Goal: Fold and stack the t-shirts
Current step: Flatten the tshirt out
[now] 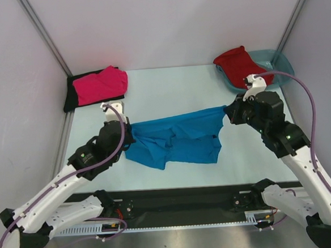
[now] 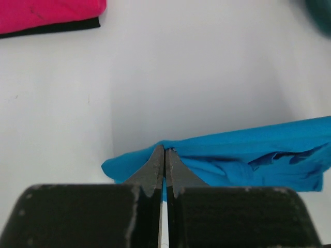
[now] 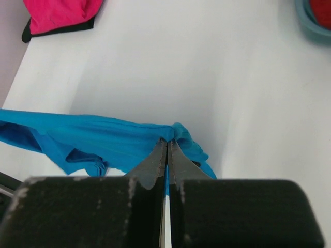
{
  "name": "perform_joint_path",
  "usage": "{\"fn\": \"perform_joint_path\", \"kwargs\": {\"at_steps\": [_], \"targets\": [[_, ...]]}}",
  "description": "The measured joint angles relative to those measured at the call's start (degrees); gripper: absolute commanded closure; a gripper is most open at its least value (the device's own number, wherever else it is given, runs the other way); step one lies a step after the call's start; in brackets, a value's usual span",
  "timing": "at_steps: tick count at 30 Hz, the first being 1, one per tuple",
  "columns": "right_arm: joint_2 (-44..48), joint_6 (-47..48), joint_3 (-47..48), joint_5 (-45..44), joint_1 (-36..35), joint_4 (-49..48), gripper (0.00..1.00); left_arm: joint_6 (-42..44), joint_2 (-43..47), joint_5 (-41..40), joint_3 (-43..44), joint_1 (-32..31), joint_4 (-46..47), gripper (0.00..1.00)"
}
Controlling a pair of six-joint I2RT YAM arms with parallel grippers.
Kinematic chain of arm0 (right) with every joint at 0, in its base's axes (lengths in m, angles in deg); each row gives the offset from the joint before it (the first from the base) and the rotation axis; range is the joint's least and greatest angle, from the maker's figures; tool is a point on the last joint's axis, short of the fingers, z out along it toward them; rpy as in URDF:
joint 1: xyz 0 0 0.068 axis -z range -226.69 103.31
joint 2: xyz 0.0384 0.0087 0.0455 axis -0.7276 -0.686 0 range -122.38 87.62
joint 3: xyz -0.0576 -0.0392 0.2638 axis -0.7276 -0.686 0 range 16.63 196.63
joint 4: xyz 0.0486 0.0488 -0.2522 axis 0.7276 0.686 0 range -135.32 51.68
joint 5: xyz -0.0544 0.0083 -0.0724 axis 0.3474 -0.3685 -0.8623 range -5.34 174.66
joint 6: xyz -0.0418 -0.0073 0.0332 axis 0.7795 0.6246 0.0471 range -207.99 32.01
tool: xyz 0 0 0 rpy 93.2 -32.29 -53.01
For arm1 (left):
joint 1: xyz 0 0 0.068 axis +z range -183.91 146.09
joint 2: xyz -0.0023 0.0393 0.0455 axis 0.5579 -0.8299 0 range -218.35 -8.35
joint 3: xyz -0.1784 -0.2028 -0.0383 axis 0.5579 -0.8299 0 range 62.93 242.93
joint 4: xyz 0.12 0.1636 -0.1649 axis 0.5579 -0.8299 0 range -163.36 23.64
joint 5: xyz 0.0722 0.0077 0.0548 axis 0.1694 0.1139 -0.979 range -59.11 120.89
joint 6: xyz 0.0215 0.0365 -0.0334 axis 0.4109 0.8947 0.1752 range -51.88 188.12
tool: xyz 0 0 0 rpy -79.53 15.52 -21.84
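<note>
L hand (image 2: 164, 151) & R hand (image 3: 167, 142) both pinch blue t-shirt (image 1: 175, 139) edges. Risk: thin grip slips, cloth drops bunched.

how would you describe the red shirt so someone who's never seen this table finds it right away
On the pale table, look to the far right corner, where a teal tub sits. The red shirt is heaped over that tub's left side. It is the only red cloth and the only one at the tub; the pink shirt lies far left, the blue shirt mid-table.
</note>
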Motion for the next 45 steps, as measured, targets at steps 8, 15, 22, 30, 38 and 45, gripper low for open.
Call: {"fn": "perform_joint_path", "kwargs": {"at_steps": [8,15,22,30,38,45], "targets": [[5.3,0.0,5.3,-2.3,-0.2,6.0,1.00,2.2,1.1,8.2,12.1,-0.1,-4.9,1.00],[10.0,0.0,10.1,-3.3,-0.3,11.5,1.00,2.7,2.2,20.6,24.3,-0.2,-11.2,1.00],[15.1,-0.3,14.1,-3.0,-0.6,15.7,1.00,2.6,5.1,32.1,31.8,-0.3,-17.2,1.00],[19.0,-1.0,19.4,-0.5,0.3,21.8,1.00,2.4,5.9,47.3,39.6,-0.3,-20.9,1.00],[20.4,-1.0,30.1,5.7,4.7,27.6,1.00,-0.6,6.4,59.2,47.2,-0.2,-23.1,1.00],[20.3,0.2,40.4,10.9,10.3,32.9,1.00,-4.1,7.9,67.3,47.8,0.8,-23.1,1.00]]}}
